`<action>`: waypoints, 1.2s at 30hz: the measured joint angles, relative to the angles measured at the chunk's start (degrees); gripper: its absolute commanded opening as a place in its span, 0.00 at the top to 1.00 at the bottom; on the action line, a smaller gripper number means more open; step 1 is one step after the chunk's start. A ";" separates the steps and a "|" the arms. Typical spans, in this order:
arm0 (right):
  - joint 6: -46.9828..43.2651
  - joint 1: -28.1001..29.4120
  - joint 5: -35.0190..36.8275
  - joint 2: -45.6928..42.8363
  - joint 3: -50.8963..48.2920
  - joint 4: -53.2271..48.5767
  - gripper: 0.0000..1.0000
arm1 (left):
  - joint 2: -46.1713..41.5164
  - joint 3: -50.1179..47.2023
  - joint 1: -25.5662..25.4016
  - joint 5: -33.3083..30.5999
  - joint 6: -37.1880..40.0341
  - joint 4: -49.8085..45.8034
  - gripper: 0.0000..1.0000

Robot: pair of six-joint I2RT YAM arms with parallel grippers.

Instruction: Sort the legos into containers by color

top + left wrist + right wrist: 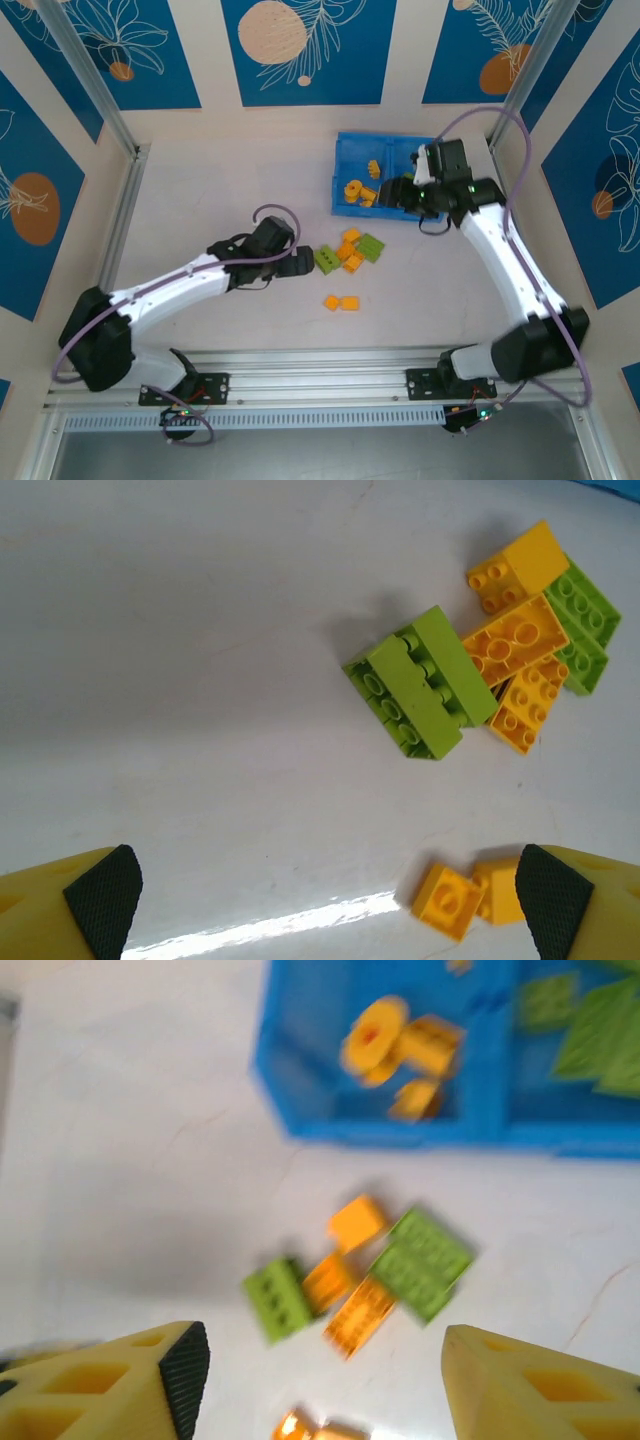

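Roughly at the middle of the pale tabletop (250, 180) lies a loose cluster of small plastic lego bricks (350, 250), some orange-yellow and some lime green, touching one another. A lime green block (327, 260) sits at the cluster's left edge. The left wrist view shows this block (420, 685) lying against the orange-yellow ones. Nearer the arms and apart from the cluster, a pair of orange-yellow bricks (341, 302) lie touching each other.

Far and to the right of the cluster stands the bright blue plastic tray (338, 175). Its left compartment holds orange-yellow pieces, among them a round ring-like piece (351, 190). In the blurred right wrist view its right compartment holds lime green pieces (590, 1030).

Just left of the lime green block is the left gripper (300, 263), low over the table. Its fingers are spread wide and nothing lies between the dark pads (100, 900). In its wrist view the pair of orange-yellow bricks lies right beside one pad.

Over the near part of the tray hangs the right gripper (405, 195), its yellow fingers (500, 1380) likewise spread and holding nothing.
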 measured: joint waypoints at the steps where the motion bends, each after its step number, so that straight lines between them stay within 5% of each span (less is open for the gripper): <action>1: 0.42 1.03 -1.11 -2.82 -2.54 -0.07 0.31 | 1.42 0.50 0.00 0.46 -1.31 0.52 0.03; 6: 4.15 6.23 -2.69 -12.52 -13.25 -1.05 0.30 | 9.99 8.52 -0.68 2.64 -1.81 1.38 0.04; 16: 10.12 7.41 3.93 -26.77 -19.65 -4.94 0.24 | 32.98 35.23 -3.28 7.96 20.04 -0.13 0.15; 25: 10.51 6.97 6.27 -27.67 -19.65 -7.32 0.24 | 45.64 49.86 -3.19 6.97 34.58 -7.15 0.18; 36: 11.50 6.97 6.23 -27.74 -19.65 -8.61 0.24 | 54.45 59.54 -2.36 3.28 36.94 -12.70 0.35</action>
